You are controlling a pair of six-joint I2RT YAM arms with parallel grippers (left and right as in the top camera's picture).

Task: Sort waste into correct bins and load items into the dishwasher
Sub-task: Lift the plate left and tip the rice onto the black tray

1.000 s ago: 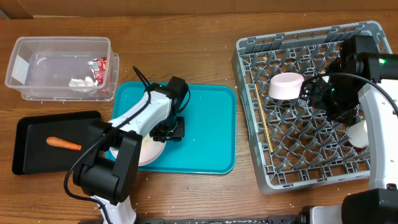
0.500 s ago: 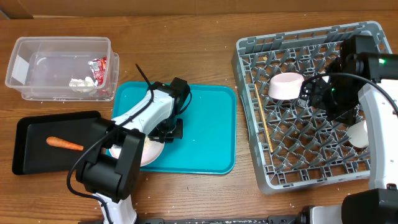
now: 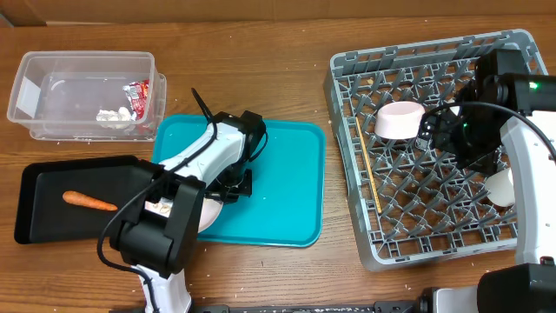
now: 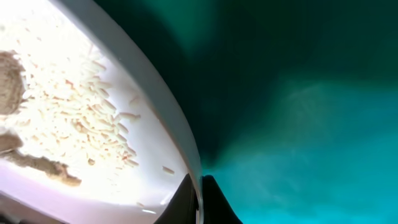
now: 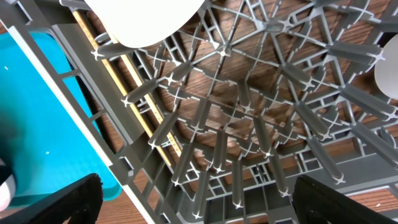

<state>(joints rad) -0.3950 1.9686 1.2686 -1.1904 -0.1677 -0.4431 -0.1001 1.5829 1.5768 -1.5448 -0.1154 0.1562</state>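
The grey dish rack (image 3: 408, 187) lies directly under the right gripper (image 5: 200, 202), whose fingers stand wide apart with nothing between them. The teal tray (image 3: 291, 196) spreads beneath the left gripper (image 4: 200, 190), with the black tray (image 3: 43, 222) to that gripper's left and the clear tub (image 3: 87, 57) beyond it. The left jaws are clamped on the rim of the white plate (image 4: 93, 106) (rice grains and beige scraps (image 4: 9, 81) lie on it). A white-pink bowl (image 3: 400, 120) sits in the rack just left of the right gripper, and the chopsticks (image 3: 367, 169) are farther left. The carrot (image 3: 89, 202) lies in the black tray, and the red wrapper (image 3: 137, 96) and tissue (image 3: 110, 116) are in the tub.
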